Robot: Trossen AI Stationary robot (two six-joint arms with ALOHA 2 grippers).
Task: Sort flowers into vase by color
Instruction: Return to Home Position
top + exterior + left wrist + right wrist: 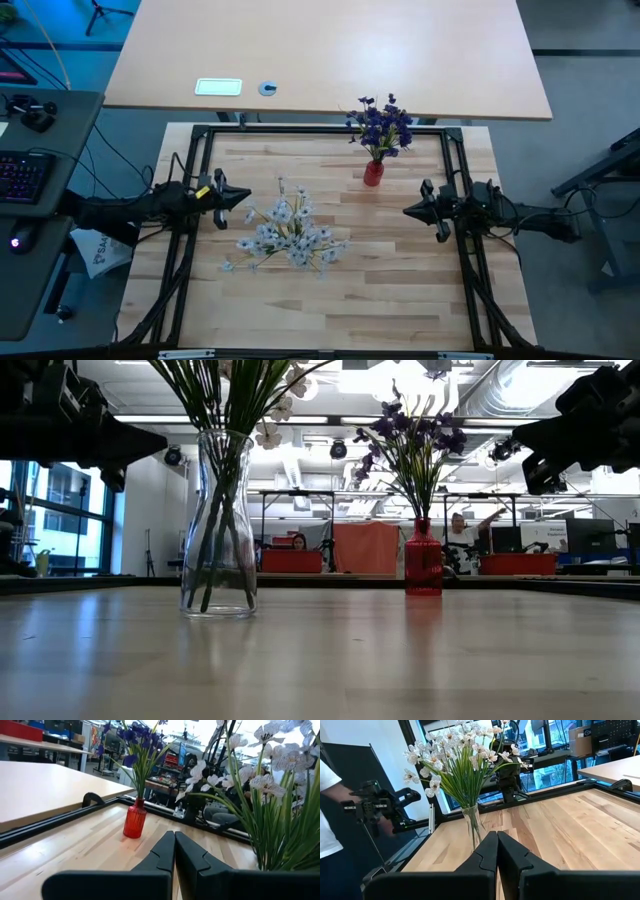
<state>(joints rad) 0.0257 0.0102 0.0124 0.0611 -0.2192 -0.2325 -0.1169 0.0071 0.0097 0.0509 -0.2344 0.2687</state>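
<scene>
The white-blossomed sprigs (290,232) stand with their stems in a clear glass vase (219,530) near the table's middle left. The purple-blue sprigs (380,124) stand in a small red vase (373,173) near the far edge. My left gripper (247,195) hovers shut at the table's left side, just left of the white bunch, touching nothing. My right gripper (408,210) hovers shut at the table's right side, pointing toward the white bunch, also empty. In the wrist views both pairs of fingers, left (174,842) and right (497,842), are closed together.
A black frame (320,130) borders the wooden table. A second, lighter table (330,50) stands beyond the far edge with a small card and a round object. People show in the room behind, and a person's sleeve (327,815) at the left side. Bare wood lies along the near edge.
</scene>
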